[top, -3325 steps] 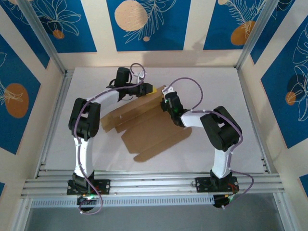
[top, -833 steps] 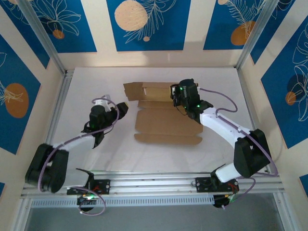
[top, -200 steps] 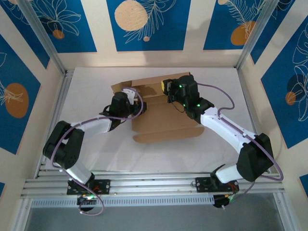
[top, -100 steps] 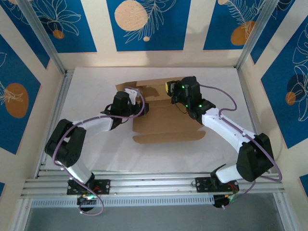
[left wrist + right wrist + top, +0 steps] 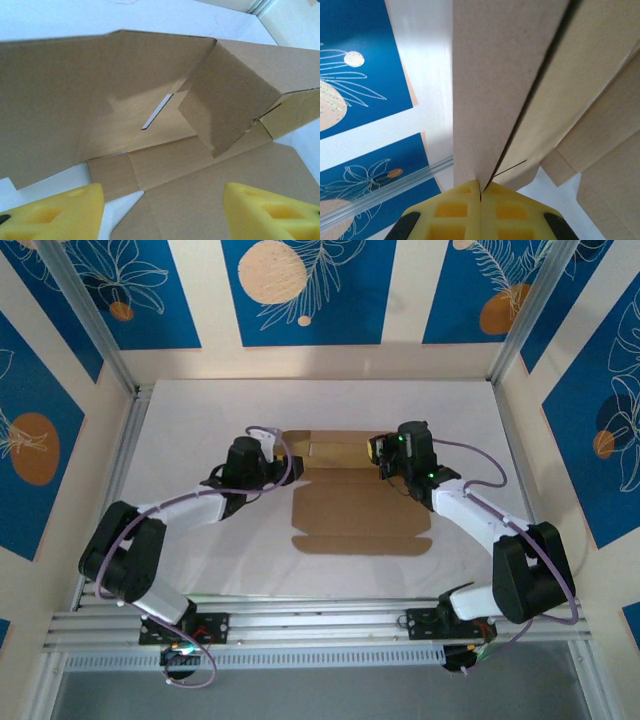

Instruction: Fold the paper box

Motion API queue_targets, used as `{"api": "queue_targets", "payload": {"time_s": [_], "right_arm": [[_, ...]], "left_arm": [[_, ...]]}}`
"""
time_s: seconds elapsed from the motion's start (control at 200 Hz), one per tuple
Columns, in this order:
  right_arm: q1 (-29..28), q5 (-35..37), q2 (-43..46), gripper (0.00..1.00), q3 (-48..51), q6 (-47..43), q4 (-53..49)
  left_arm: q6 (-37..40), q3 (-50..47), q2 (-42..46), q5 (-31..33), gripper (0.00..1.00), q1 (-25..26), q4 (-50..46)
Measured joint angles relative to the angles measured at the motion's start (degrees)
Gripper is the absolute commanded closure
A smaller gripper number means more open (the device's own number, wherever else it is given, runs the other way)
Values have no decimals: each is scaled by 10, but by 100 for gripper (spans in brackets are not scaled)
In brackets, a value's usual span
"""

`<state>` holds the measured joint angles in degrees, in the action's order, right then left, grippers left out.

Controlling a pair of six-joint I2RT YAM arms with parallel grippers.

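The paper box point(image 5: 360, 510) lies in the middle of the table point(image 5: 200, 410), well clear of every edge, its near panel flat. Behind that panel, the left gripper point(image 5: 162, 215) faces the box's left end, yellow pads spread wide with nothing between them. The right gripper point(image 5: 480, 200) is pinched tight on a raised flap at the box's far right corner.

The paper box point(image 5: 360, 510) slid right with the right fingers point(image 5: 455, 207).

The paper box point(image 5: 360, 510) lies between left hand point(image 5: 160, 210) and right hand point(image 5: 480, 194).
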<state>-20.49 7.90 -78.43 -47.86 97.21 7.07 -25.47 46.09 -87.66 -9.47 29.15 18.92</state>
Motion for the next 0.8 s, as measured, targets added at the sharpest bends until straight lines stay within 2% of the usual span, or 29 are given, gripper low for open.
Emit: {"api": "queue_targets", "payload": {"time_s": [0.28,0.425,0.53,0.64,0.8], "right_arm": [[25,-33,0,100,0,-25,15],[30,-44,0,100,0,-33,16],[31,-52,0,100,5,-35,25],[33,-59,-1,100,9,-38,28],[33,-69,-2,100,9,-38,28]], "left_arm": [[17,8,169,-41,40,-6,-56],[39,50,212,-16,38,-35,-119],[26,71,190,17,40,-100,-152],[2,71,121,39,41,-163,-170],[-13,86,-4,35,43,-179,-211]]}}
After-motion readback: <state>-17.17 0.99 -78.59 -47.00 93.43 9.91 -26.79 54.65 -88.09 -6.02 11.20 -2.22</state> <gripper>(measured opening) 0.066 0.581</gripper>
